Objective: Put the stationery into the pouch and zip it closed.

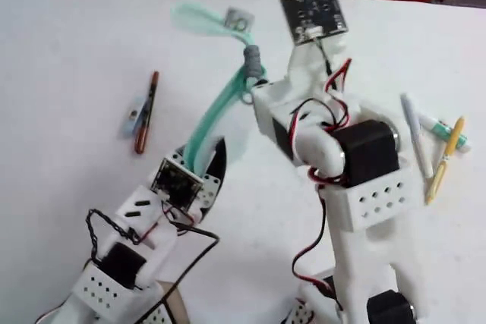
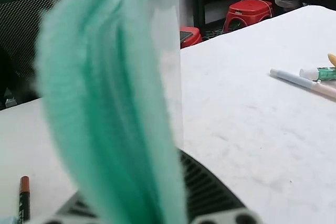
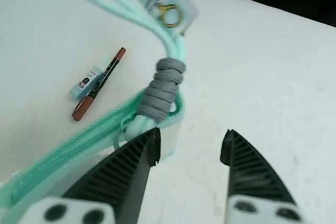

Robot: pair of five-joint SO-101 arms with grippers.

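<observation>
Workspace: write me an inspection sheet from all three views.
Surface: white table, no spills seen.
Job's things: green pouch stretched between the arms, grey zip pull at its end. Brown pen and small blue eraser lie together outside it. White pen, green-and-white marker and yellow pen lie on the other side.
Clutter: nothing seen.
Grippers: left gripper shut on the pouch. Right gripper open at the zip end.
Cables: red wires on the right arm, black cable by the left.
Surroundings: red stool beyond the table.
</observation>
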